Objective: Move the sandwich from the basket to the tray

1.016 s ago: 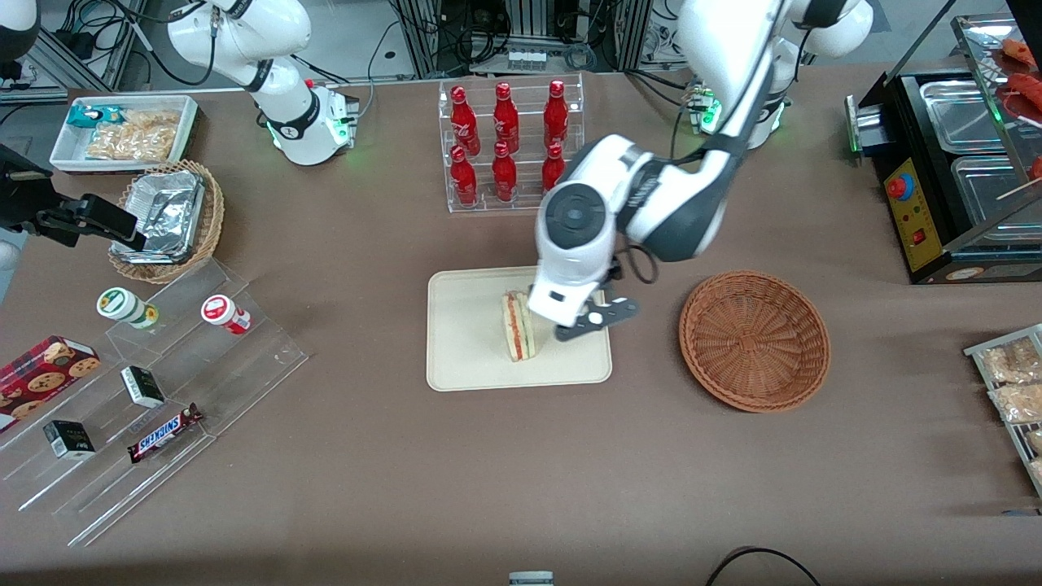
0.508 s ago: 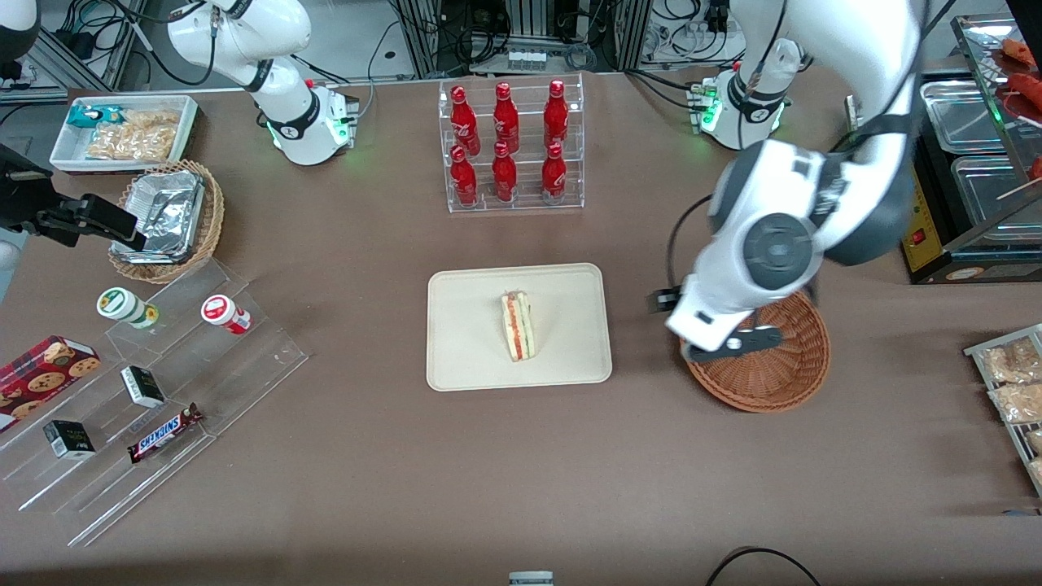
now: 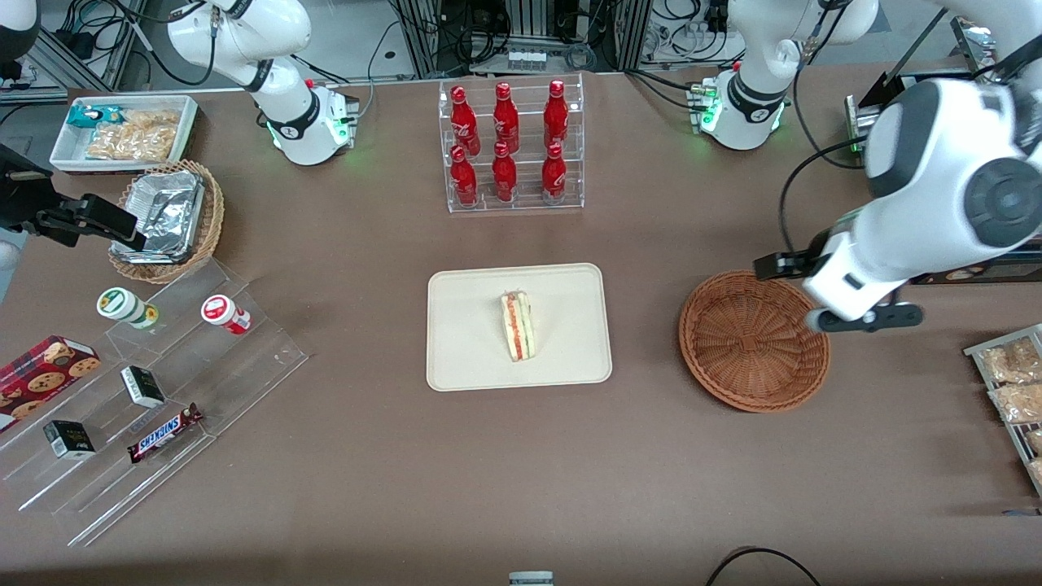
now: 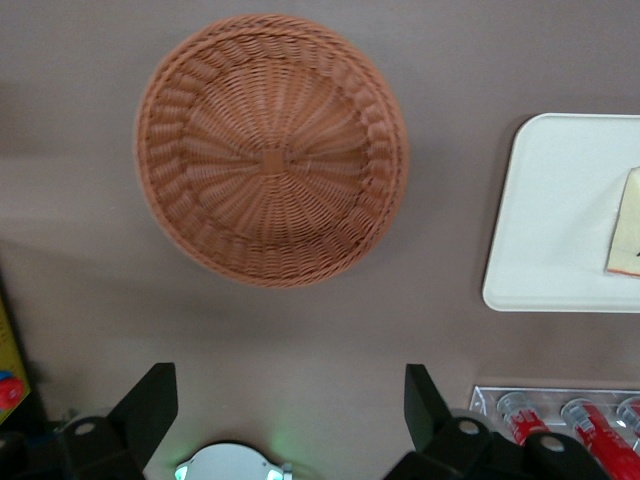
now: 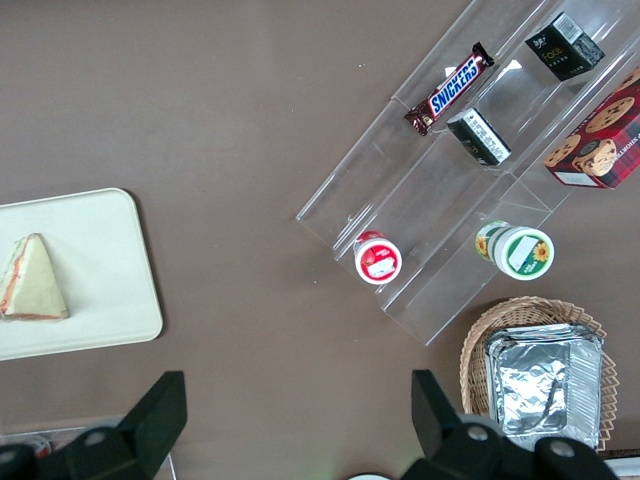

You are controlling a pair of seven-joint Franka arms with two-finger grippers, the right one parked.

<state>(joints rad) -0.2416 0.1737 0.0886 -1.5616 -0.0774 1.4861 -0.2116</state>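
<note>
brown tabletop (image 3: 521, 456) carries everything. the cream tray (image 3: 472, 342) holds the sandwich (image 3: 518, 325), lying on its middle. toward the working arm's end sits the reddish woven basket (image 3: 753, 342), nothing in it. the gripper (image 3: 863, 316) hangs above the basket's rim, fingers (image 4: 150, 400) spread apart, holding nothing.

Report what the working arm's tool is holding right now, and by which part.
Nothing. The tool hangs open and empty above the table beside the basket; the sandwich lies on the tray.
</note>
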